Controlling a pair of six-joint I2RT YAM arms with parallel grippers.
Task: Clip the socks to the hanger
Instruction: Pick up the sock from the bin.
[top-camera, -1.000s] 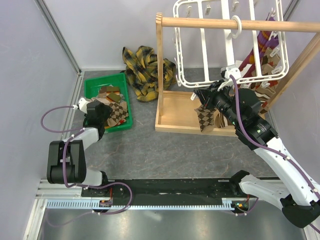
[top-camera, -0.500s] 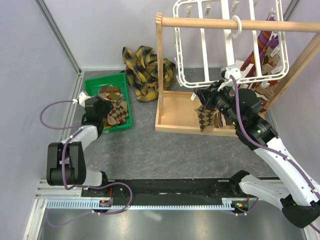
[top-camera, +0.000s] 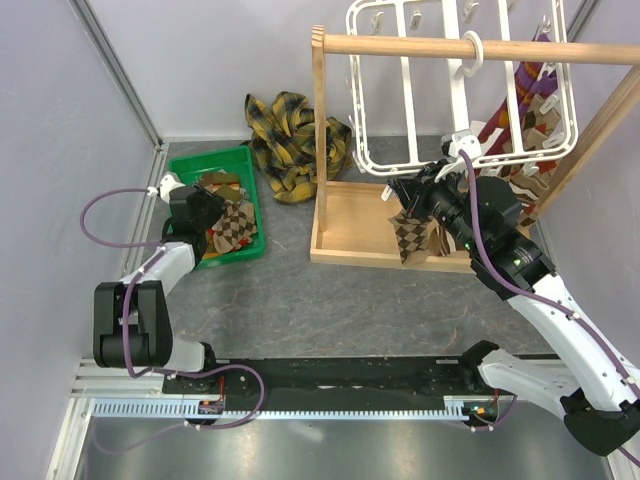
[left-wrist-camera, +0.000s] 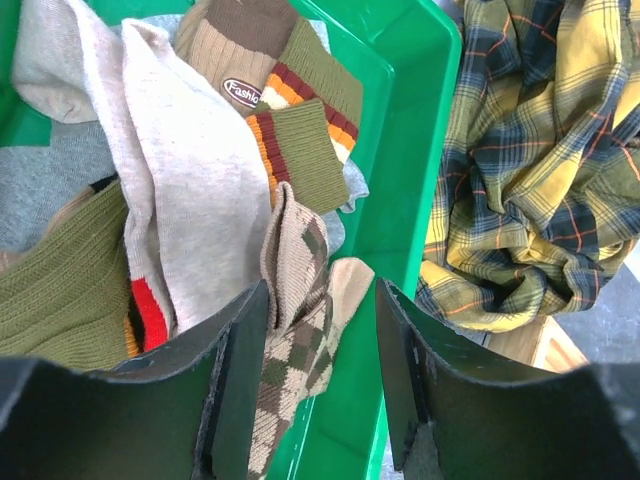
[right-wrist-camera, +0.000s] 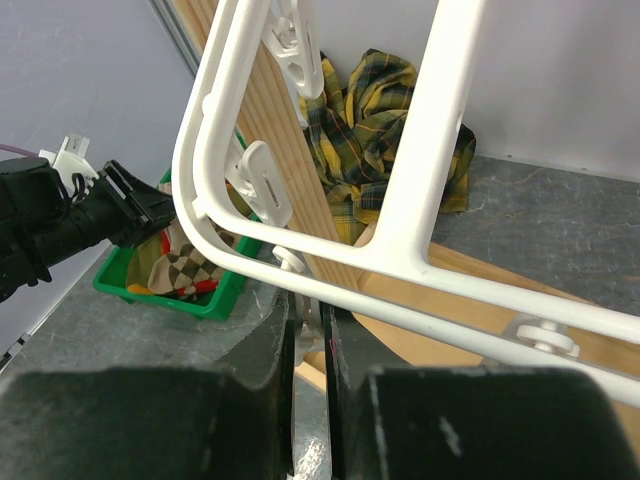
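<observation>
Socks (left-wrist-camera: 200, 190) in the green bin (left-wrist-camera: 405, 190): left fingers (left-wrist-camera: 240, 370) half-open astride the argyle sock (left-wrist-camera: 300, 290) — pinch just that one, lift clear. Right fingers (right-wrist-camera: 278, 365), right of the bin, clamp a clip of the hanger.

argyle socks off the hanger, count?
1: a sock in the green bin between left gripper fingers. More may be buried.

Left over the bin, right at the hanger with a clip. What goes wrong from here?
1. Left end effector straddles an argyle sock lying among other socks in the green bin; closing may lift neighbours too.
2. Right end effector grips a clip of the hanger, which merely hangs on the wooden rod; pushing at a clip may swing it away.
</observation>
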